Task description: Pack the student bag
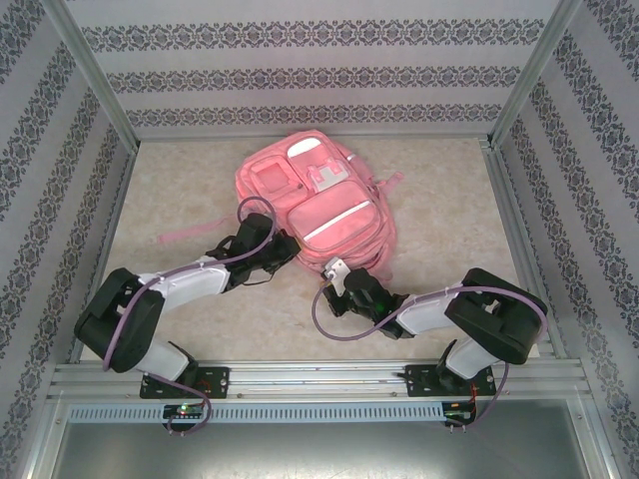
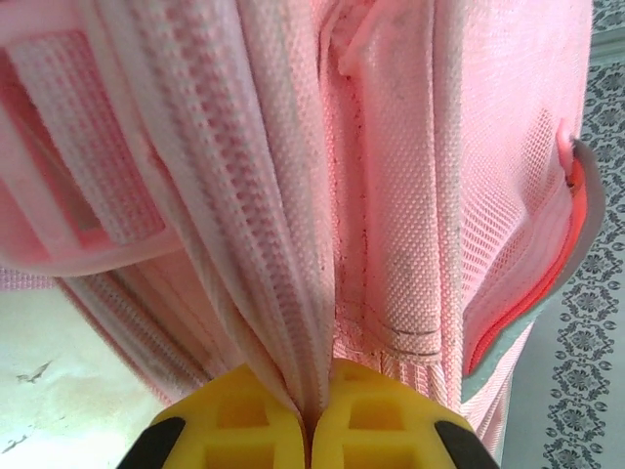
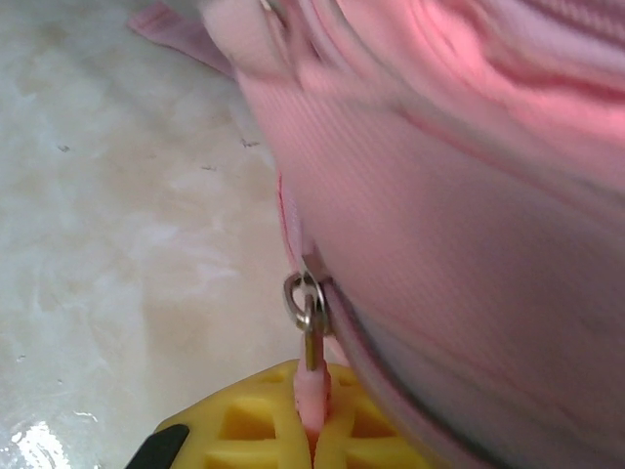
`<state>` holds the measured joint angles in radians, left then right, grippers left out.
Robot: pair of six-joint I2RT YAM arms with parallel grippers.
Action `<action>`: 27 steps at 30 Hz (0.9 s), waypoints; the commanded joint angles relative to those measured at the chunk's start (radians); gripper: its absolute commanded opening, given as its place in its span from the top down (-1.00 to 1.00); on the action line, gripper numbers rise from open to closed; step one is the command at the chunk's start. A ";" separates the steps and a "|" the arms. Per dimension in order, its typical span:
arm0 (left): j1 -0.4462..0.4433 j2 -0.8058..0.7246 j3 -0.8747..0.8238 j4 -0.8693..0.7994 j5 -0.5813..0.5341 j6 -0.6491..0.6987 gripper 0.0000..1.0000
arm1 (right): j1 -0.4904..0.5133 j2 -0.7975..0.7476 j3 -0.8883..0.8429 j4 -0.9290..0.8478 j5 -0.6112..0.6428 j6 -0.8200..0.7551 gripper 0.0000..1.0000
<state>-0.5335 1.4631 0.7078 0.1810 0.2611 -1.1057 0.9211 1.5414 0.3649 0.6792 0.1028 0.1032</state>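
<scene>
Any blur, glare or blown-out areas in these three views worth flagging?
Top external: evenly lit, sharp; the student bag looks slightly overexposed at its centre. Left wrist: bag weave crisp, the table at lower left washed out. Right wrist: zipper pull fairly sharp, the bag above it blurred soft, a glare spot on the table at bottom left.

Left arm is folded at the elbow, forearm reached forward and right. Left gripper is clamped, yellow pads pinched on a fold of the student bag. Right arm is bent inward to the left, right gripper clamped on a zipper pull.
</scene>
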 commanded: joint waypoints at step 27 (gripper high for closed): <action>0.225 -0.208 0.060 -0.385 -0.208 0.288 1.00 | -0.049 -0.176 -0.054 -0.277 0.095 0.089 1.00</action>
<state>-0.3660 1.2972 0.7258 -0.1371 0.2481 -0.8921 0.9131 1.3712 0.3309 0.5022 0.1551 0.1577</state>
